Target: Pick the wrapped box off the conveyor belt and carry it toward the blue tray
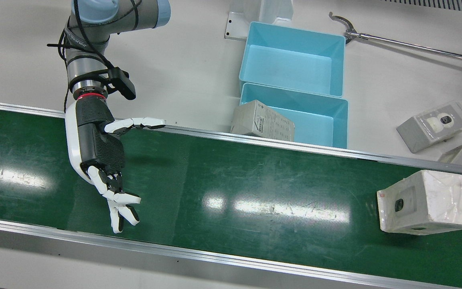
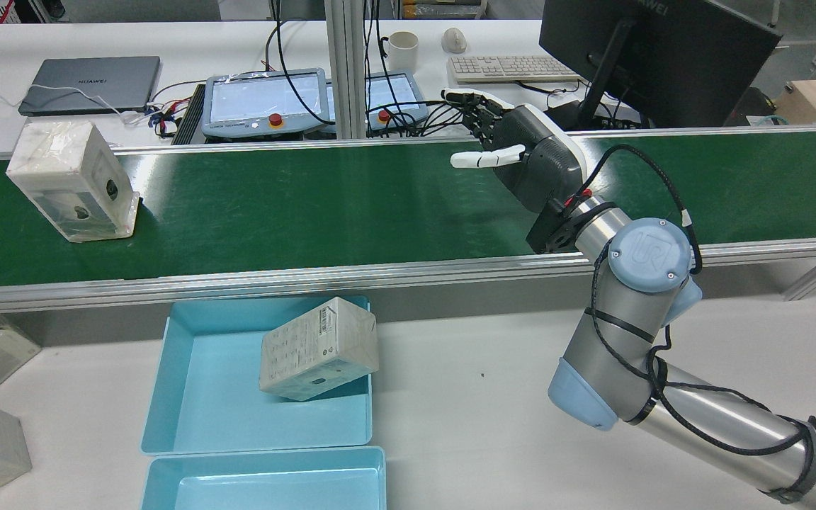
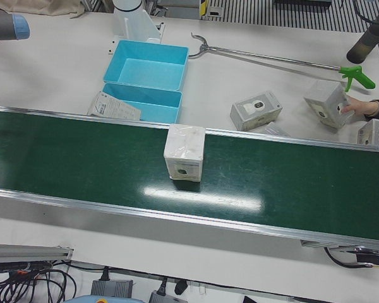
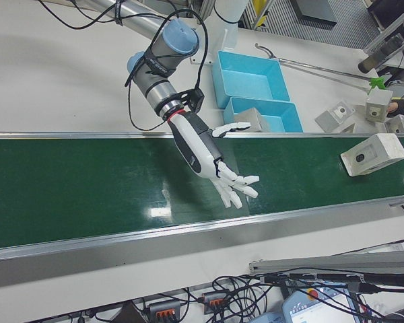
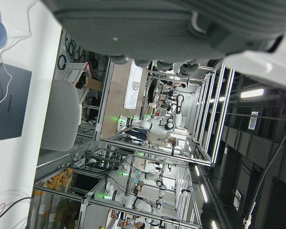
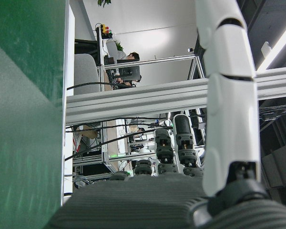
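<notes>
- white plastic-wrapped box stands upright on green conveyor belt, camera hole facing right hand
- right hand empty, fingers spread, well apart from box
- left hand's state: empty; cannot tell whether open
- grey carton leans on blue tray rim

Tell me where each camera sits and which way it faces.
Front view: overhead, looking down on belt; open right hand shows.
Rear view: high behind robot, facing forward; right arm, hand.
Left-front view: operators' side, facing robot; no robot hand.
Right-front view: operators' side; right arm, hand.
Left hand view: on left hand, sideways, facing lab.
Right hand view: on hand, sideways, across belt; fingers.
Shared: front and rear both show wrapped box, blue tray.
</notes>
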Available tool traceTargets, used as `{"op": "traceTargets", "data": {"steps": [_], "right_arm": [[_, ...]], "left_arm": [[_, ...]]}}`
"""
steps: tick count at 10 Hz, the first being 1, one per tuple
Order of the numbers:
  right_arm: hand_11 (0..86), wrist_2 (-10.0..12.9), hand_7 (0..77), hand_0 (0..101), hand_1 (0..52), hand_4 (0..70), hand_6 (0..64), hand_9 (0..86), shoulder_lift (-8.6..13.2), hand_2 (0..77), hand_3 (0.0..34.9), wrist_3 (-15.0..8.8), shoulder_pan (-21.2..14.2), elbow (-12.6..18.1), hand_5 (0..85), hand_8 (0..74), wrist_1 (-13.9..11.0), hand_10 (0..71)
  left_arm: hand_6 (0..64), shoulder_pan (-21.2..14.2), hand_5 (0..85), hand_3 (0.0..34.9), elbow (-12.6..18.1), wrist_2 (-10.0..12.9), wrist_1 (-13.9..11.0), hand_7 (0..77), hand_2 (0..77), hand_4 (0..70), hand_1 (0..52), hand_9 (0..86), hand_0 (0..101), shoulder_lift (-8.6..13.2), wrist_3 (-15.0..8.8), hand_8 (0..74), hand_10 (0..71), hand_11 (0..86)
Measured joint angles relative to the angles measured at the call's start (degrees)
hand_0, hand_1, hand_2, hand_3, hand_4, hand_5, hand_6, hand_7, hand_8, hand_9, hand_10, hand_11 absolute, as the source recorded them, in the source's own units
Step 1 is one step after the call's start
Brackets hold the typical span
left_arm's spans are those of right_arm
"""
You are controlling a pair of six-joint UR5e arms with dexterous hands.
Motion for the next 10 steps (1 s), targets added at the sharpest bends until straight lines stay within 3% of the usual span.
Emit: {"op": "traceTargets", "data": {"steps": [10], "right_arm": [[0.5,0.02,7.1,50,17.5,12.0,6.0,4.4,-0.01,13.6,0.0,-0.12,-0.09,0.00,25.6,2.2,-0.02,0.0]], "left_arm": [[0.5,0.00,1.1,0.0,0.00,0.00,0.00,0.0,1.1,0.0,0.0,0.0,0,0.00,0.00,0.5,0.5,0.5]]}}
